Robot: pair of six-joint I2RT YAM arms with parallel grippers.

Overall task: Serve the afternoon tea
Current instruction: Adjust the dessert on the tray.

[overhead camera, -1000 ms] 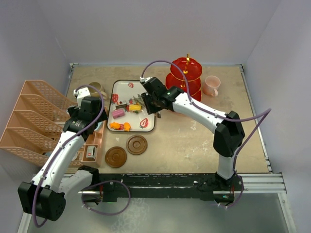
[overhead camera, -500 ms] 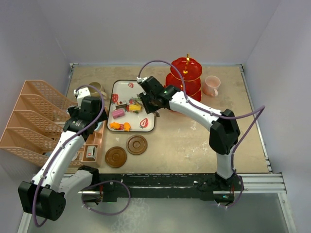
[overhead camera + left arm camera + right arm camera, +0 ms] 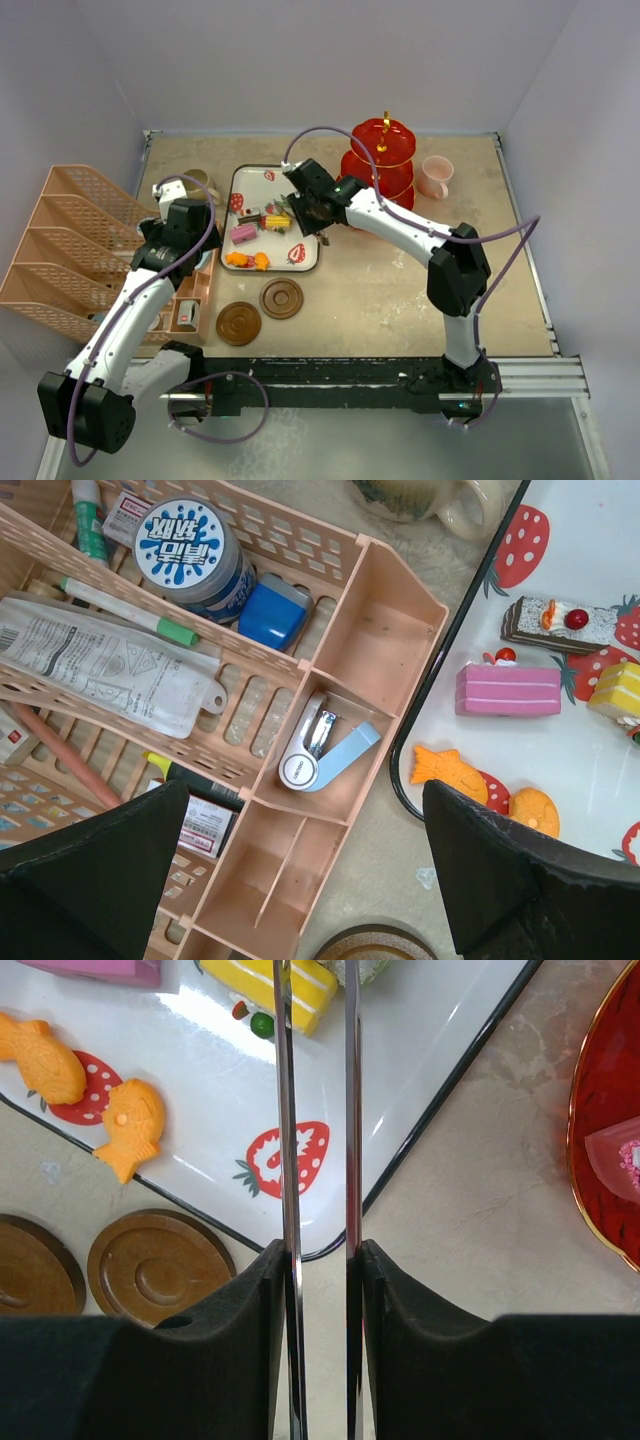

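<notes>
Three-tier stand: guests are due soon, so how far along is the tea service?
Done: one pink sweet seems to lie on the stand's bottom tier. In hand: the right gripper clamps tweezers over the tray. Left: several sweets on the tray; both coasters bare, pink mug and olive mug away from them.

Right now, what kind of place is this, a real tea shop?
Probably a robot practice bench, not a real café: two robot arms bolted to a walled-in table, toy sweets on a tray, and a stationery organiser.
</notes>
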